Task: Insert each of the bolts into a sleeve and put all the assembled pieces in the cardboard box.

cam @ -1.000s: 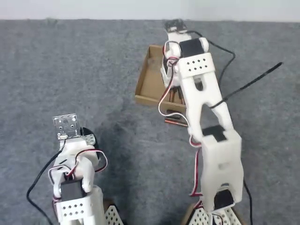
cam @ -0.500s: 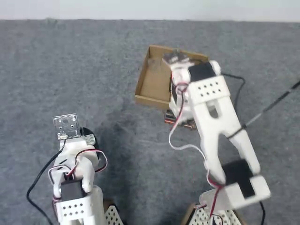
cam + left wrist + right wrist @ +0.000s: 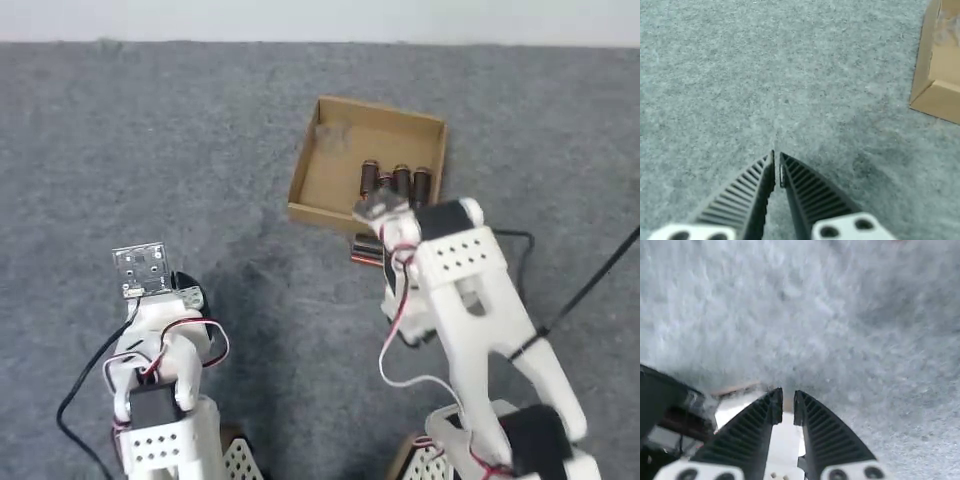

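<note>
The cardboard box [image 3: 330, 165] sits open at the back middle of the grey carpet. Four dark assembled pieces [image 3: 395, 181] stand side by side against its near wall. One more dark piece [image 3: 366, 250] lies on the carpet just outside that wall, partly under my right arm [image 3: 460, 280]. The right arm is folded back toward its base. My right gripper [image 3: 787, 396] is shut on nothing, above carpet and the arm's own base. My left gripper [image 3: 777, 161] is shut and empty over bare carpet, with the box's corner [image 3: 939, 75] far off to one side. The left arm [image 3: 160, 350] stands at the near left.
Grey carpet [image 3: 200, 150] covers the whole table, with a pale wall along the far edge. Black cables [image 3: 560, 160] trail to the right of the box. Both arm bases sit at the near edge.
The right arm has drawn back from over the box toward its base, uncovering the four pieces inside. The left arm has not moved.
</note>
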Controlling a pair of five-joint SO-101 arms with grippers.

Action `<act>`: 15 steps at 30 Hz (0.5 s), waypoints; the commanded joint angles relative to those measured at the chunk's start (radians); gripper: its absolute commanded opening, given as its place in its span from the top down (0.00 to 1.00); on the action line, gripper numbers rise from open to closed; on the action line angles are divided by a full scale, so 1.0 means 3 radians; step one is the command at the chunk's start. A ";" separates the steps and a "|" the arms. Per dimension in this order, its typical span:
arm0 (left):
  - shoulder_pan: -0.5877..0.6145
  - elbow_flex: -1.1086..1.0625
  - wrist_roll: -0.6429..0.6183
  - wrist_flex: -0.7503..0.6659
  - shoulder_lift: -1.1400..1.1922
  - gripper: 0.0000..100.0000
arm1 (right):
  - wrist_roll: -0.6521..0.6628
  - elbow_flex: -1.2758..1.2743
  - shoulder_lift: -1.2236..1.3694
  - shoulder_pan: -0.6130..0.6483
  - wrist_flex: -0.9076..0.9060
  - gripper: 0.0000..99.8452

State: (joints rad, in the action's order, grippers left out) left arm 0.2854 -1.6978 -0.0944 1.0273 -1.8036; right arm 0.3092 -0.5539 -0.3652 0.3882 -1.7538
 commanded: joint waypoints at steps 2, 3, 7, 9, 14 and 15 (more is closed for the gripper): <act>0.0020 0.0043 0.0046 -0.0010 0.0000 0.99 | 0.0205 -0.0199 -0.0463 -0.0069 0.0013 0.98; 0.0020 0.0043 0.0046 -0.0010 0.0000 0.99 | 0.0205 -0.0220 -0.0529 -0.0125 0.0049 0.98; 0.0020 0.0043 0.0046 -0.0010 0.0000 0.99 | 0.0307 -0.0425 -0.0693 -0.0161 0.0212 0.98; 0.0020 0.0043 0.0046 -0.0005 0.0000 0.99 | 0.0363 -0.0588 -0.0688 -0.0161 0.0448 0.98; 0.0020 0.0043 0.0046 -0.0005 0.0000 0.99 | 0.0731 -0.0895 -0.0596 -0.0176 0.1189 0.98; 0.0020 0.0043 0.0046 -0.0005 0.0000 0.99 | 0.0849 -0.0895 -0.0570 -0.0176 0.1266 0.98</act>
State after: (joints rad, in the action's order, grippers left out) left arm 0.2854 -1.6978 -0.0944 1.0273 -1.8036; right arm 0.4780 -0.8224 -0.5324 0.3483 -1.4622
